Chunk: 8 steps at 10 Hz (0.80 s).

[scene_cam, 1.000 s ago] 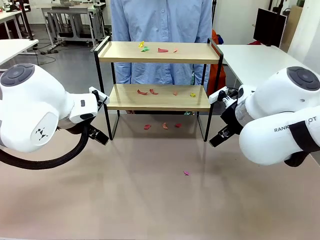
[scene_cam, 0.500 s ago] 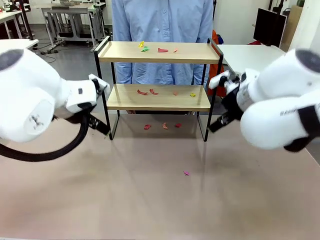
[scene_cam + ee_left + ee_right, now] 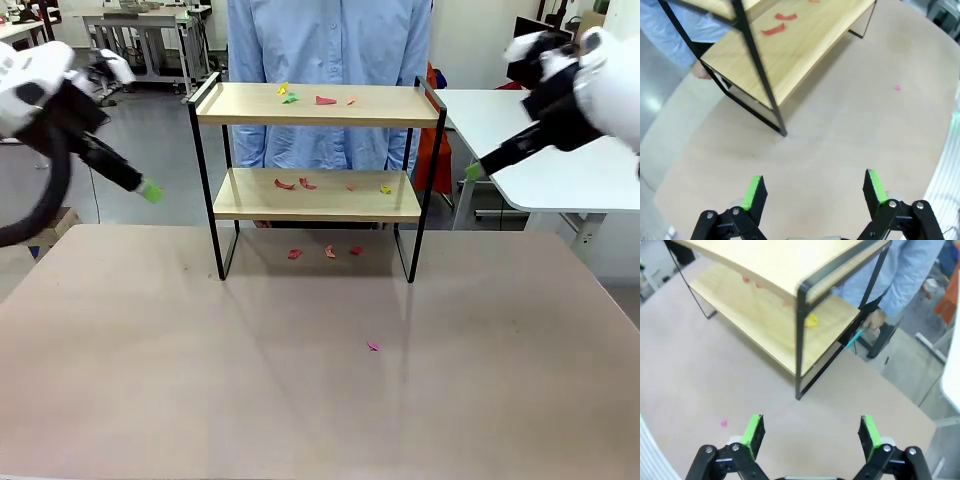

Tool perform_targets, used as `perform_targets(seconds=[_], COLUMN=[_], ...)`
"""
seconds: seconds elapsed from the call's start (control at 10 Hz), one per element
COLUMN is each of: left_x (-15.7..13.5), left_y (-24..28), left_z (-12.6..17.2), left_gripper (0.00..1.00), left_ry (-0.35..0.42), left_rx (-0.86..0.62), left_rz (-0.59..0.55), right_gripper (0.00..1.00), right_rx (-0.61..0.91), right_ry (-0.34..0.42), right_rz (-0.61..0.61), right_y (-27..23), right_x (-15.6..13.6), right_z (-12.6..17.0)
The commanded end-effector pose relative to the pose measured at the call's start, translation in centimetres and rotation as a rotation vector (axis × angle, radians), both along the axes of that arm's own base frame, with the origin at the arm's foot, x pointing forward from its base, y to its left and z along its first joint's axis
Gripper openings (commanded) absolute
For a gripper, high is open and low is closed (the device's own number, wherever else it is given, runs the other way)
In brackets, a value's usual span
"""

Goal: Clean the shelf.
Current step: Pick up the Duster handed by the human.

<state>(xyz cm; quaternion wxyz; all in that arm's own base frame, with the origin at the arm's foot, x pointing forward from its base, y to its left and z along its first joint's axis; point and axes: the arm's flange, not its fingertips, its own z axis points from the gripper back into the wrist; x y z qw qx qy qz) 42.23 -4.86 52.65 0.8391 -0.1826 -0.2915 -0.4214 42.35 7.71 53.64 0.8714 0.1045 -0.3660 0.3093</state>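
front view: flat light-wood shelf (image 3: 240, 104) in thin black frame, small coloured scraps (image 3: 325, 100); left pincer (image 3: 813, 179), right pincer (image 3: 811, 420) both spread

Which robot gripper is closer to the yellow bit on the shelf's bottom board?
The right gripper. It hangs just beyond the right end of the shelf, the end where the yellow scrap lies. The left gripper hangs beyond the opposite, left end.

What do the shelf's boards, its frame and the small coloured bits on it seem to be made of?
Boards of the shelf: light wood or wood-look laminate, matt. Its frame: thin black bars, probably painted metal. The bits: flat, creased, bright; probably paper.
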Motion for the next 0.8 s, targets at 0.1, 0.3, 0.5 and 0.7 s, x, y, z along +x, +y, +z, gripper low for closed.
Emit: perform_targets(seconds=[0.1,0.3,0.5,0.7], left_x=[6.2,7.5,6.9,5.7], left_y=[6.6,9.1,8.5,9.2], left_z=[-4.1,-6.7,-7.1,-6.6], left_gripper=[1.00,1.00,1.00,1.00], left_ry=[-0.086,-0.171,-0.095,-0.193], left_rx=[-0.129,-0.209,-0.162,-0.201], left_rz=[-0.223,-0.345,-0.299,-0.299], right_gripper=[1.00,1.00,1.00,1.00], right_rx=[0.118,0.142,0.128,0.134], right_ry=[-0.020,-0.073,-0.056,-0.085], right_rz=[0.420,0.525,0.421,0.481], right_y=[-7.9,-11.1,-10.6,-11.3], right_x=[4.6,6.5,6.0,3.8], right_z=[-3.8,-7.5,-8.9,-7.6])
